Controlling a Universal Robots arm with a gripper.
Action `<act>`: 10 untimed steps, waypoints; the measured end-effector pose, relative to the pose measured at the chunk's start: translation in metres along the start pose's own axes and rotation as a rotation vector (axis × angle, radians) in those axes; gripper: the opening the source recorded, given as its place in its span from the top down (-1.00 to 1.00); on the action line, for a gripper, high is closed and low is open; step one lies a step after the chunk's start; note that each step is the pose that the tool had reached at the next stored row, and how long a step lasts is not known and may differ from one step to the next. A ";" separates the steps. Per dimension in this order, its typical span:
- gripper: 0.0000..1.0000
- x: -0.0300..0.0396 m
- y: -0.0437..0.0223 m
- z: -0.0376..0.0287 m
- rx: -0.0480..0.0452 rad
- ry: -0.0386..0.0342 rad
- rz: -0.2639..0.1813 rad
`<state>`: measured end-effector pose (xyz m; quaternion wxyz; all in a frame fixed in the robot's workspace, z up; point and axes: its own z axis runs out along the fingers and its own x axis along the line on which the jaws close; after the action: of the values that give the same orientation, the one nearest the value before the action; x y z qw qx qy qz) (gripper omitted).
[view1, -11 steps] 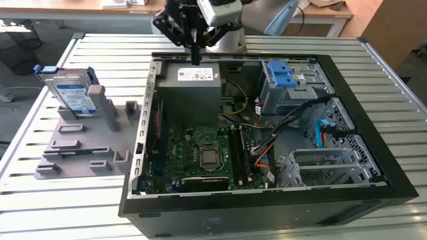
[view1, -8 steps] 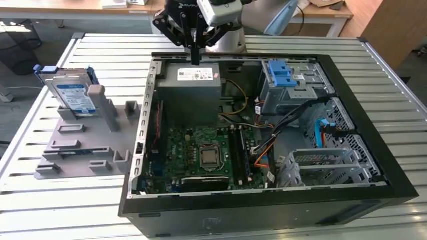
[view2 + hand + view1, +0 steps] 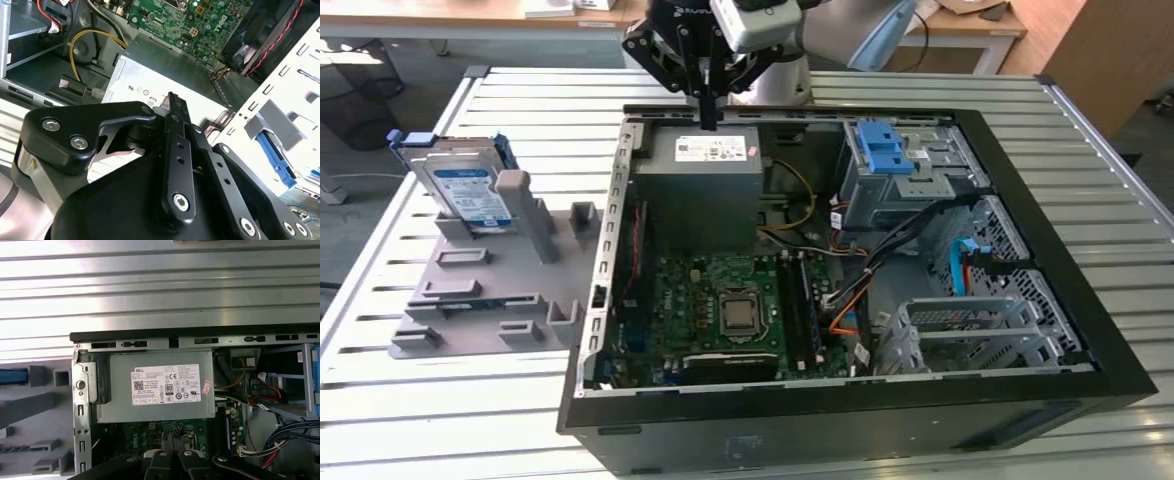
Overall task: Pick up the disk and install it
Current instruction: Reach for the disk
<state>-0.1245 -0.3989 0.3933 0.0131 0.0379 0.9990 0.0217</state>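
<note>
One disk [image 3: 464, 190], exterior view. It is a flat silver drive with a white-and-blue label facing the camera and blue rails along its edges. It stands on edge in a slot of the grey fixture [image 3: 480, 290] on the slatted table [image 3: 440, 430], at the exterior view's left of the open computer case [image 3: 827, 400]. The gripper [image 3: 707, 120] hangs over the far rim of the case, above the power supply [image 3: 707, 165]. Its fingers point down and are pressed together into one thin black bar with nothing between them. The disk is well apart from the gripper, off to the exterior view's left, with the case wall between them. No contact.

Second wrist view. The gripper [image 3: 171, 99] has its fingers closed on each other and is empty. The power supply's [image 3: 145, 82] white sticker lies under the tip, and the green motherboard [image 3: 200, 20] lies beyond.

First wrist view. The gripper's [image 3: 173, 439] tips meet over the power supply [image 3: 155, 385]. A blue strip [image 3: 12, 376] lies among the grey fixture [image 3: 45, 405] blocks outside the case; I cannot tell whether it is the disk's rail.
</note>
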 end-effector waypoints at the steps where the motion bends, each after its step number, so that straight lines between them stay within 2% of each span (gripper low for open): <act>1: 0.79 0.0004 0.0000 0.0000 0.0000 0.0000 0.000; 10: 0.79 0.0043 -0.0003 -0.0001 0.0000 0.0000 0.000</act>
<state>-0.1288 -0.3989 0.3933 0.0131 0.0378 0.9990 0.0217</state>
